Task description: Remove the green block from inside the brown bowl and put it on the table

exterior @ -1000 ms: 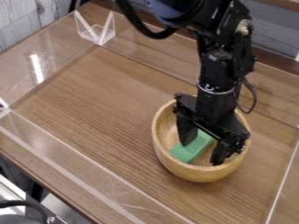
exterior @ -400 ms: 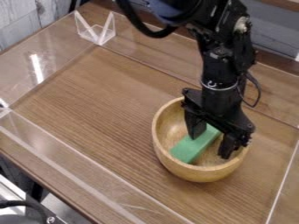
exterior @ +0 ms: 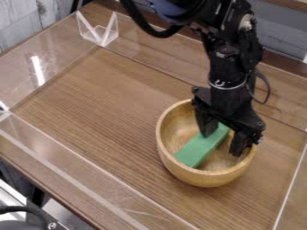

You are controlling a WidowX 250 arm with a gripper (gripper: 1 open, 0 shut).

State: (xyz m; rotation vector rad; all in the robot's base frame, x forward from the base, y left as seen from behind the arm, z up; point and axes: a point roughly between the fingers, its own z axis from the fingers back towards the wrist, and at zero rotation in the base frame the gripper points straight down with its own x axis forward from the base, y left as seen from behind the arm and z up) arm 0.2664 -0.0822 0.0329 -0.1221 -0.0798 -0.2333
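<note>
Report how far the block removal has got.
Done: nothing visible yet; the small bright green rectangular block lies inside the round light-brown wooden bowl. In hand: the black gripper is down in the bowl, jaws open at the block's far end, not closed on it. Left: grip the block, lift it out and set it on the brown wood-grain table.

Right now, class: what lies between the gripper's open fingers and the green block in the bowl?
Nothing: in the camera view, the gripper sits open over the green block inside the brown bowl.
</note>
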